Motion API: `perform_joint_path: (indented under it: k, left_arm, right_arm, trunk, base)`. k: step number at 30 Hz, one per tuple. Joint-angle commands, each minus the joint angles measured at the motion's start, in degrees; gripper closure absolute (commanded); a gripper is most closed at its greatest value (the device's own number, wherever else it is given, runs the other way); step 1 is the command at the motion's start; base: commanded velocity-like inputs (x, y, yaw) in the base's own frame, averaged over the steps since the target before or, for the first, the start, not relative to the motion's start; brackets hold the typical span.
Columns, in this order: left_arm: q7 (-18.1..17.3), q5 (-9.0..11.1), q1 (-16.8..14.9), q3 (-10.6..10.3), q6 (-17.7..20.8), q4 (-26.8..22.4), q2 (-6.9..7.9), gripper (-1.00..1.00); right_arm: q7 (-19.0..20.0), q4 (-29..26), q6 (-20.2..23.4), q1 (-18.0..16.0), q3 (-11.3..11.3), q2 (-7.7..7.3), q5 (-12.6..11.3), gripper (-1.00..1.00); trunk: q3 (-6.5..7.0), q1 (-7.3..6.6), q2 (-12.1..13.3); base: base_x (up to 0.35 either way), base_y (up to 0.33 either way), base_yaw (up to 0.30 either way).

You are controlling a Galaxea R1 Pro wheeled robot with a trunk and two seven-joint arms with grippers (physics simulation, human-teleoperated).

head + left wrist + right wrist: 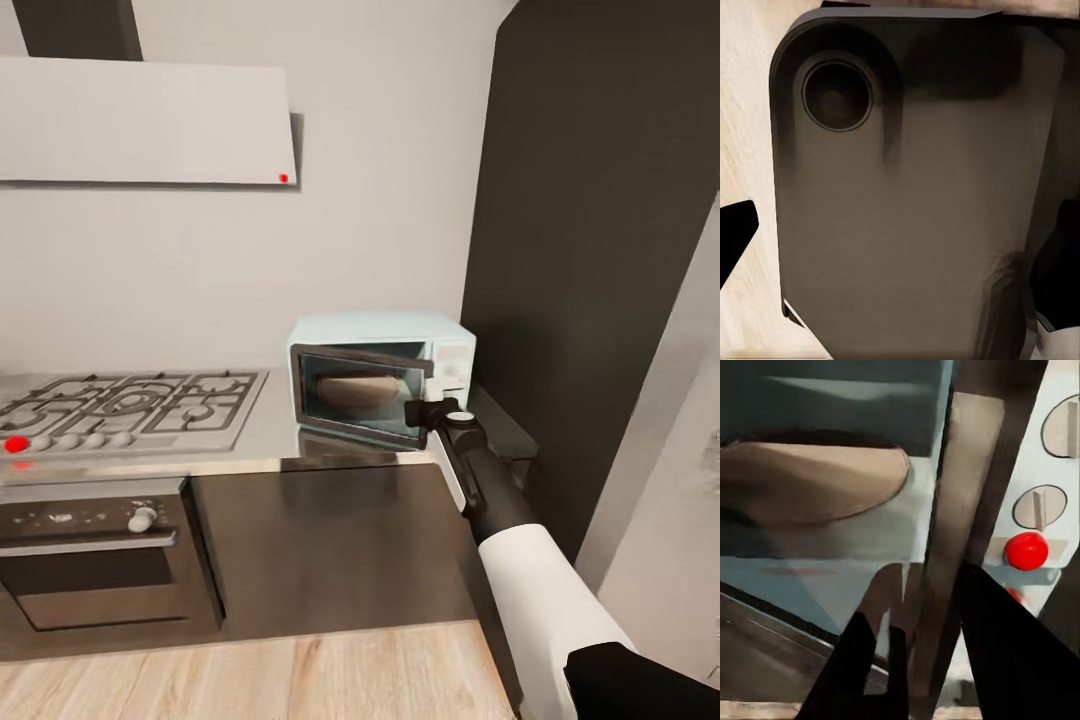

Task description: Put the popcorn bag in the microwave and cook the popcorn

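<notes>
The mint-blue microwave [452, 345] stands at the right end of the steel countertop [268, 425]. Its dark glass door [362, 362] is ajar. The tan popcorn bag [355, 392] sits inside the microwave, and the right wrist view shows it as a brown rounded mass [810, 487]. The popcorn itself is hidden. My right gripper [420, 412] is at the door's free edge beside the knob panel [1042, 506], and its fingers [1005, 652] are shut on that door edge [949, 547]. My left gripper [900, 240] hangs open over a dark grey plate, holding nothing.
A gas hob [130, 400] lies on the counter left of the microwave, with a dark built-in oven [90, 560] below it. A tall dark cabinet [600, 250] rises just right of the microwave. Dark cabinet fronts [320, 550] meet the wooden floor [250, 680].
</notes>
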Motion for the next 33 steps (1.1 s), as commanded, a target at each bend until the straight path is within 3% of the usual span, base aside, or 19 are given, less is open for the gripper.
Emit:
perform_joint_path:
  k: [1,7,19,20,33]
  left_arm:
    - [0.0,0.4,0.0,0.0,0.0,-0.1,-0.01,-1.00]
    - [0.0,0.4,0.0,0.0,0.0,-0.1,-0.01,-1.00]
    - [0.0,0.4,0.0,0.0,0.0,-0.1,-0.01,-1.00]
    - [0.0,0.4,0.0,0.0,0.0,-0.1,-0.01,-1.00]
    - [0.0,0.5,0.0,0.0,0.0,-0.1,-0.01,-1.00]
  right_arm:
    - [-0.5,0.3,0.3,0.0,0.2,0.01,-0.5,1.00]
    - [-0.5,0.3,0.3,0.0,0.2,0.01,-0.5,1.00]
    - [-0.5,0.3,0.4,0.0,0.2,0.01,-0.6,1.00]
    - [-0.5,0.3,0.4,0.0,0.2,0.01,-0.5,-1.00]
    - [-0.3,0.2,3.8,0.0,0.2,0.01,-0.4,-1.00]
  trunk:
    - [-0.06,-0.03,0.0]
    - [-0.06,-0.03,0.0]
    - [-0.06,-0.03,0.0]
    - [-0.06,-0.03,0.0]
    - [-0.06,-0.03,0.0]
  base:
    - [-0.300,0.000,0.000]
    - [-0.245,0.000,0.000]
    - [-0.016,0.000,0.000]
    - [0.000,0.000,0.000]
    - [0.000,0.000,0.000]
